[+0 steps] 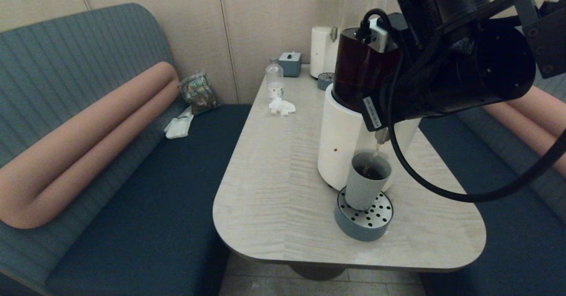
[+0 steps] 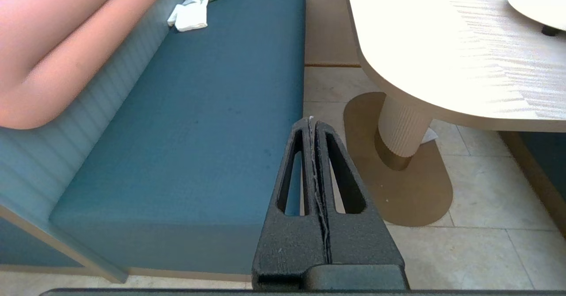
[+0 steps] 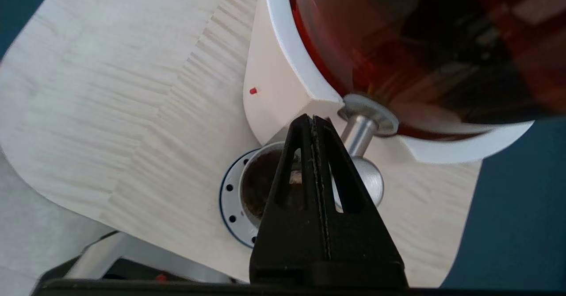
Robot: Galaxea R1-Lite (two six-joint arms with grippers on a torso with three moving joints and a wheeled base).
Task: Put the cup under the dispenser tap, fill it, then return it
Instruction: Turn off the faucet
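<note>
The cup (image 1: 367, 181) under the tap (image 3: 360, 130) may overflow onto the drip tray (image 1: 365, 218) if the right gripper (image 3: 313, 121), fingers pressed together, keeps the tap open too long.

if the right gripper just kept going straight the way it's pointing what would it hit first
Most likely the dispenser tap: the shut right gripper points at its steel stem, right above the cup on the drip tray. Depth is unclear; it may already be touching the tap.

Pale wood table (image 1: 274, 190) carries dispenser (image 1: 342, 148), drip tray (image 1: 360, 225), bottle (image 1: 274, 79), crumpled tissue (image 1: 281, 106).
</note>
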